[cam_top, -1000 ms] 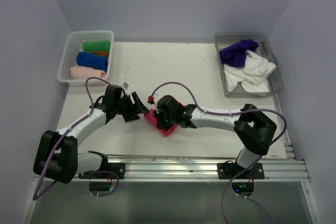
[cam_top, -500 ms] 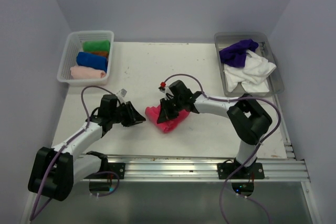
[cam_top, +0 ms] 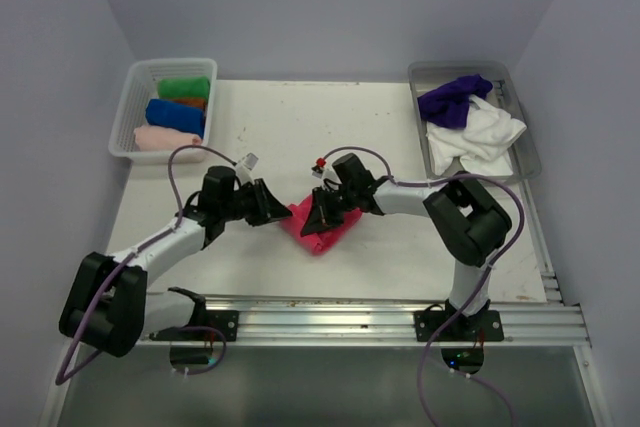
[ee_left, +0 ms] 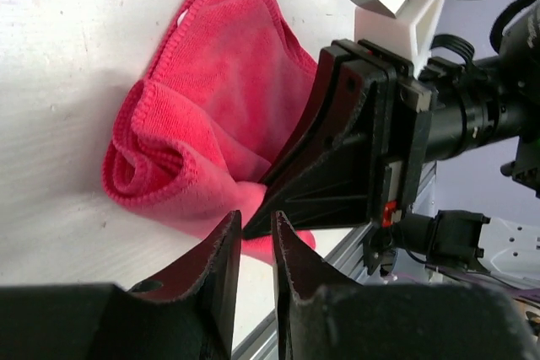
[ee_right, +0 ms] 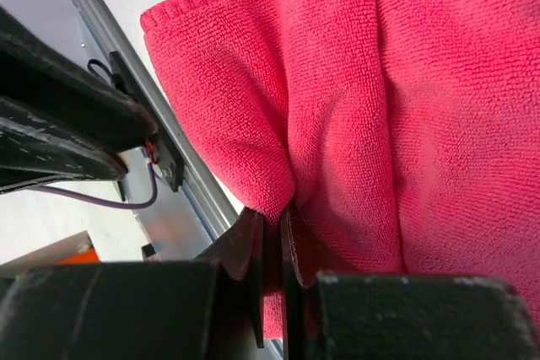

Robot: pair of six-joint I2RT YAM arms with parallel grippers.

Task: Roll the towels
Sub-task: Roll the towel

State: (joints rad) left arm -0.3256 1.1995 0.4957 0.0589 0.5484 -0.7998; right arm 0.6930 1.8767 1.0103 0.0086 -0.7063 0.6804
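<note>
The step in hand is the roll of the pink towel [cam_top: 332,238], which lies bunched mid-table [cam_top: 400,247] between the 2 arms. The right hand [cam_top: 313,221] is clenched on a fold of it. The left hand [cam_top: 284,215] sits at its left edge, jaws nearly together; I cannot tell whether it grips cloth. The next move likely calls for pulling the towel flat.
</note>
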